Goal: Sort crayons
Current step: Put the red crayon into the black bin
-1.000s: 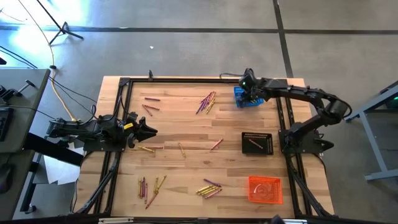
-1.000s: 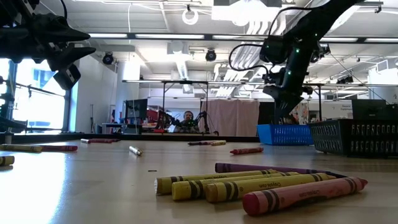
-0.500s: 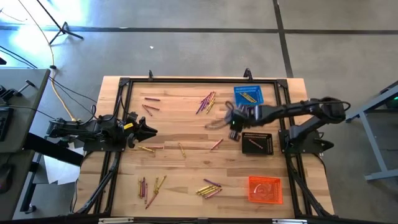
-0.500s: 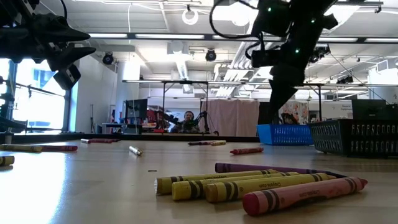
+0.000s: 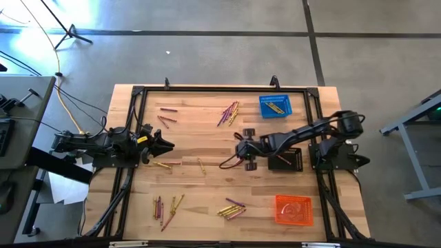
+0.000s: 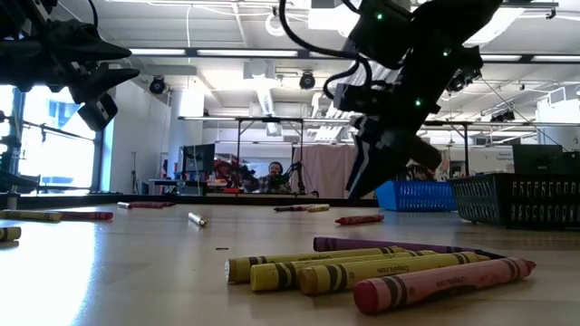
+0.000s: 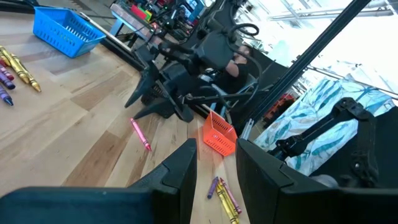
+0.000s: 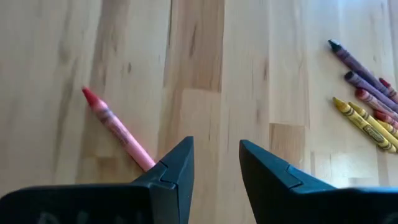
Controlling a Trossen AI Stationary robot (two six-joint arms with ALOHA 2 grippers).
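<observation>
Crayons lie in loose groups on the wooden table (image 5: 207,138): a far group (image 5: 229,112), a near group (image 5: 232,209) (image 6: 381,272), and others at the left (image 5: 165,207). My right gripper (image 5: 238,150) (image 8: 214,149) hangs open, slanting down over the table's middle, nothing between its fingers. A single pink crayon (image 8: 118,130) (image 7: 140,134) lies flat on the wood just beside one finger. My left gripper (image 5: 165,145) (image 7: 216,149) waits open and level at the table's left edge.
A blue basket (image 5: 275,105) with yellow crayons stands at the far right. A black basket (image 5: 284,158) holding a pink crayon sits right behind my right gripper, and an orange basket (image 5: 294,210) stands at the near right. Bare wood lies around the pink crayon.
My right gripper has swung from above the blue basket toward the table's middle and near side, coming down and rolling about its own axis. It now hangs low over the single pink crayon. No crayon has moved.
</observation>
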